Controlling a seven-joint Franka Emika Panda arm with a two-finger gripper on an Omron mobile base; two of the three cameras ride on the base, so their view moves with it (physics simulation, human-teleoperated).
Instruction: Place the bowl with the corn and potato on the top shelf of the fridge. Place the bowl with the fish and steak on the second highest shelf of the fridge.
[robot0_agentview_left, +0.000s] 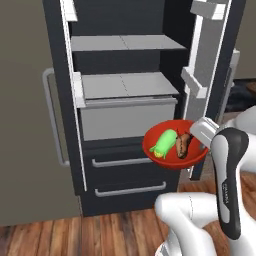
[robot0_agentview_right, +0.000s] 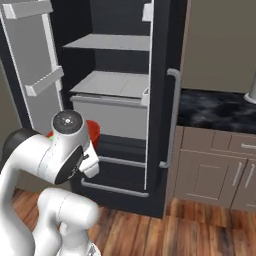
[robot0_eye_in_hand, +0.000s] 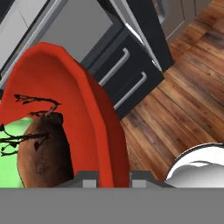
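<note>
Pinching the red bowl (robot0_agentview_left: 172, 146) by its rim, my pincer (robot0_eye_in_hand: 113, 177) could tip corn (robot0_agentview_left: 164, 143) and potato (robot0_agentview_left: 183, 144) out while lifting

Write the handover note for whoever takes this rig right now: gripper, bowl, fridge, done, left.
Gripper: shut on the red bowl's rim, bowl held in the air before the open fridge.
Corn and potato lie in the bowl.
Top shelf and second highest shelf are both bare.
Done: the corn-and-potato bowl is picked up.
Left: lift it onto the top shelf, then put the fish-and-steak bowl on the second highest shelf.
</note>
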